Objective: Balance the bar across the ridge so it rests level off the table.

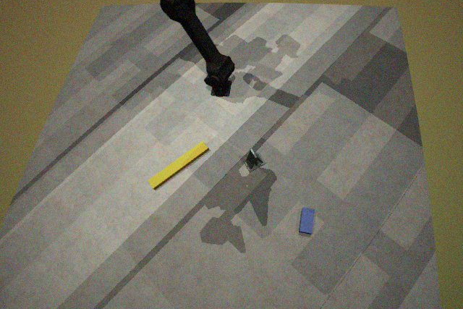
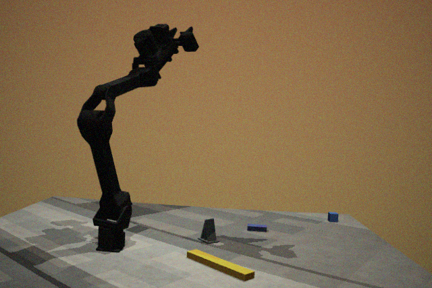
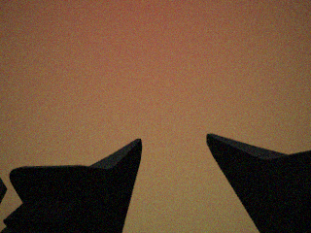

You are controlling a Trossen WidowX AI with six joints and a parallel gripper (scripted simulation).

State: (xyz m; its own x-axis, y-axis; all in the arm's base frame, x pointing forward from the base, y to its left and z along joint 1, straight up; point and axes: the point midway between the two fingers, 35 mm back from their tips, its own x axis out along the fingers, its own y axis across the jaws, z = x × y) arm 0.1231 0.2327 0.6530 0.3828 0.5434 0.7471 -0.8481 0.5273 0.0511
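Observation:
The long yellow bar (image 1: 179, 165) (image 2: 220, 264) lies flat on the table (image 1: 283, 279). The small dark ridge (image 1: 254, 161) (image 2: 208, 231) stands on its base to the right of the bar in the top view, apart from it, with nothing on top. My gripper (image 3: 173, 140) is open and empty, with only plain background between its fingers in the wrist view. In the exterior view it is raised high above the table; in the top view its fingers are out of the frame.
A flat blue block (image 1: 307, 220) (image 2: 257, 228) lies beyond the ridge from the bar. A small blue cube (image 2: 333, 217) sits near the table's far edge in the exterior view. The arm's base (image 2: 111, 239) stands on the table, and its shadow falls near the ridge.

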